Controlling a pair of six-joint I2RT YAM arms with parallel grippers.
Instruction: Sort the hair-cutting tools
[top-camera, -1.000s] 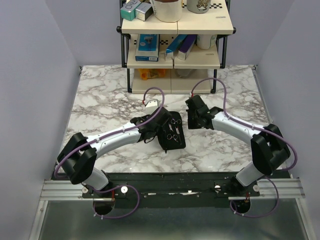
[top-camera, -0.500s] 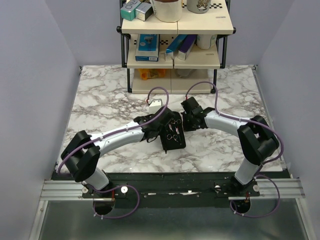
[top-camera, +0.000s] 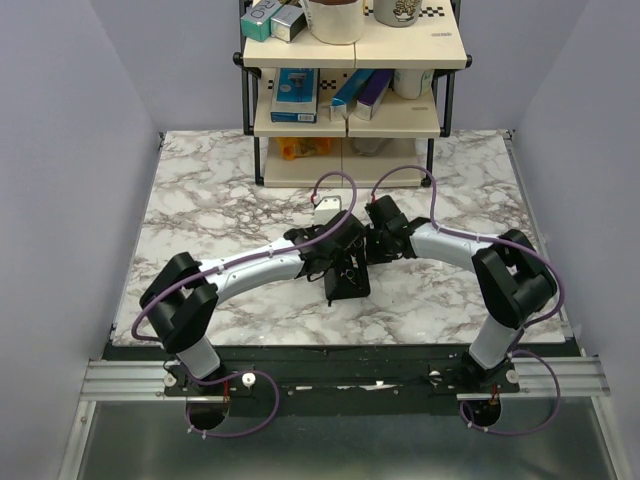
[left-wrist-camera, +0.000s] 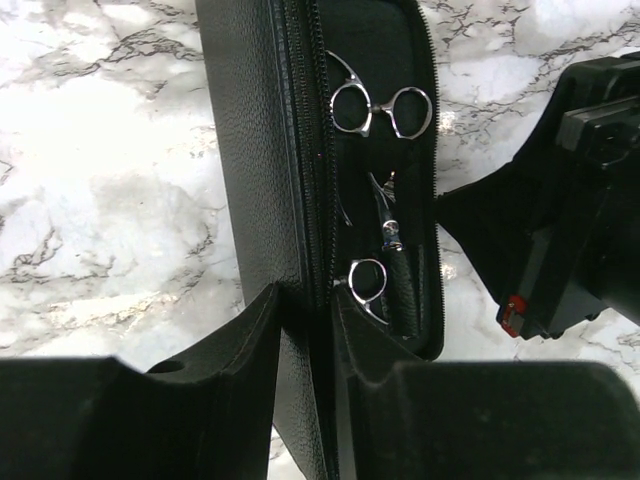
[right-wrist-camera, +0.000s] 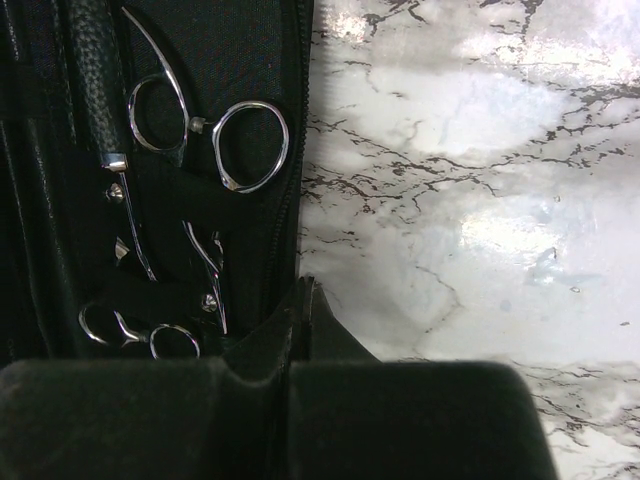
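The black pouch (top-camera: 347, 288) lies open at the table's middle. Silver scissors (top-camera: 347, 268) sit strapped inside it. In the left wrist view their finger loops (left-wrist-camera: 380, 108) show in the pouch (left-wrist-camera: 250, 150), with a second loop (left-wrist-camera: 367, 282) lower down. My left gripper (left-wrist-camera: 305, 320) is slightly open on the pouch's zipped middle fold. My right gripper (right-wrist-camera: 305, 295) is shut, its tips touching the pouch's right rim (right-wrist-camera: 290, 150); large scissors (right-wrist-camera: 210, 125) and small ones (right-wrist-camera: 140, 330) lie left of it. No comb can be made out.
A shelf rack (top-camera: 350, 125) stands at the back with a blue box (top-camera: 295, 95), a purple box (top-camera: 372, 92) and mugs on top. My right arm's black wrist (left-wrist-camera: 570, 200) is close beside the pouch. Marble table (top-camera: 200, 210) lies around.
Both grippers moved inward onto the pouch. The left one came right onto its fold; the right one came left to its right rim. The pouch stands narrower than before.
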